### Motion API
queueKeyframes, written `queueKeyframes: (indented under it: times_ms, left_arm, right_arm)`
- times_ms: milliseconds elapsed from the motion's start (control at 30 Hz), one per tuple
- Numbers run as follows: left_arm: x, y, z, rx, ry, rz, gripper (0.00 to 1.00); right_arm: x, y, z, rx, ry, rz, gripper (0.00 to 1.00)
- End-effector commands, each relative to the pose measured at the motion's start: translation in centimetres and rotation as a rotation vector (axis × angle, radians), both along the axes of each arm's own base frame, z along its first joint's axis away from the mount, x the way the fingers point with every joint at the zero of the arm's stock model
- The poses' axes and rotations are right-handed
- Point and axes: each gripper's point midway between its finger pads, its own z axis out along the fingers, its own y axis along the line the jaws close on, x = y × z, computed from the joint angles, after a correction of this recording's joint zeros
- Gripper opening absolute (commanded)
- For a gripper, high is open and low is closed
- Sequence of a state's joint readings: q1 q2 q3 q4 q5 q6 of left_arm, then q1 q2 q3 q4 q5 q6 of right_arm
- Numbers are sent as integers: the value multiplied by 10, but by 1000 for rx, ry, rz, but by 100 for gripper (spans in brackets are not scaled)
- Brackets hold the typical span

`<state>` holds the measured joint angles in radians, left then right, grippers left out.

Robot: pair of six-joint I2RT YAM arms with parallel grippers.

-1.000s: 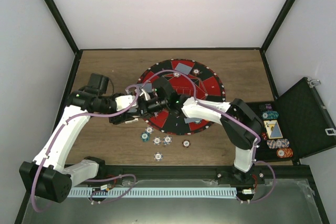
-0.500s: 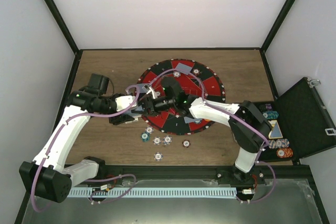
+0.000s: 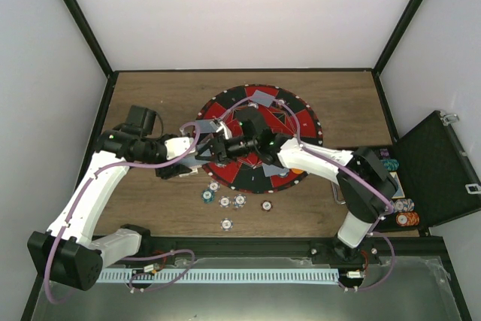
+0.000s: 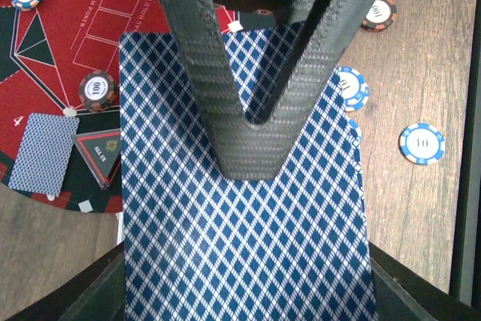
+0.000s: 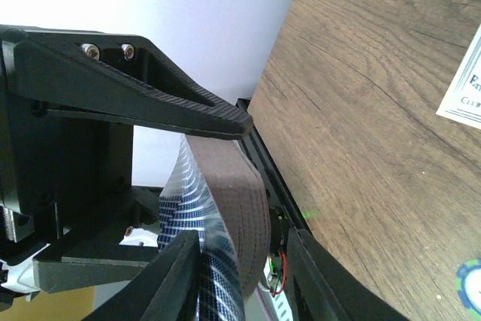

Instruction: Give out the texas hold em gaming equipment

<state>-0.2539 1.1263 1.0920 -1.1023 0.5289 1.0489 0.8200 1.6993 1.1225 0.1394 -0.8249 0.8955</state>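
My left gripper [image 3: 186, 160] is shut on a deck of playing cards [image 4: 240, 246] with blue diamond backs, gripped by its long sides and held over the mat's left rim. My right gripper [image 3: 225, 146] reaches in from the right and straddles the deck's end [image 5: 225, 186]. One of its fingers [image 4: 214, 73] lies on the top card; the other stands a small gap off the deck. Several striped chips [image 3: 224, 201] lie on the wood in front of the mat, among them a blue one [image 4: 422, 143]. A maroon chip [image 4: 97, 89] and a face-down card [image 4: 43, 152] lie on the mat.
The round red-and-black mat [image 3: 304, 122] fills the table's middle and holds a few cards [image 3: 263, 98]. The open black case [image 3: 436, 163] stands at the right with chip stacks [image 3: 398, 204] in it. Dark frame posts edge the table.
My right gripper has moved a little to the right, its fingers still at the deck in my left gripper. The left arm has hardly moved.
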Motion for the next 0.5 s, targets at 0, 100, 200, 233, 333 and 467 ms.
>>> queueKeyframes:
  times_ms: [0,100,200,233,333,467]
  left_arm:
    - [8,-5,20,-47,-70,-13,4]
    - [8,-5,19,-47,-69,-13,4]
    - [8,-5,19,-44,-70,-11,4]
    - [7,-5,19,-43,-71,-12,4]
    - [7,-4,17,-39,-70,-12,4]
    - [7,-4,16,-36,-69,-11,4]
  right_arm:
    - [1,-17,-22,-99,28,-34,34]
    - [1,-20,-19,-101,20,-40,30]
    - [3,-23,-15,-103,12,-50,21]
    - [3,-25,-13,-104,9,-54,16]
    - [6,-30,-8,-104,-2,-69,8]
    - [11,-40,-2,-113,-21,-93,3]
